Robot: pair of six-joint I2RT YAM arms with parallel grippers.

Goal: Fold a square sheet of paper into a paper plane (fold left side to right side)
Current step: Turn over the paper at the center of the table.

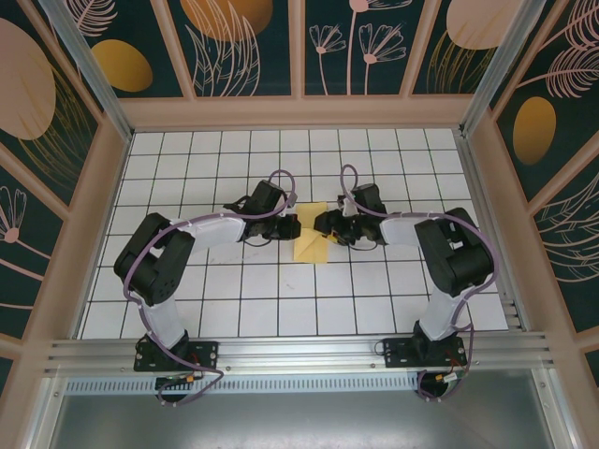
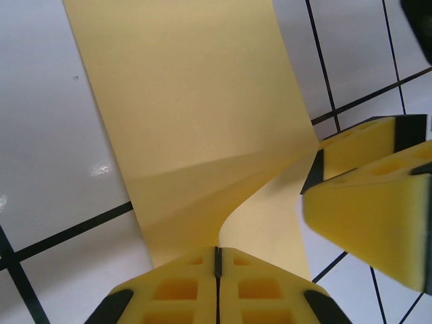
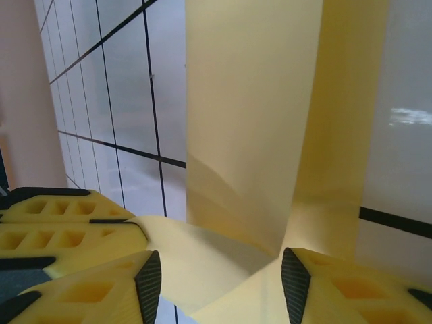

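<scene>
I see left arm reaching in, left jaws pressed together, pinching edge of square sheet of paper; sheet curls up into them. Yellow sheet lies mid worktop, on white grid tiles, partly folded over, between both arms' tips. Right arm opposite, right jaws parted, raised fold of sheet standing in gap between pads.

Smooth matt square sheet of paper on a glossy tabletop; left pincer of matt plastic.
</scene>
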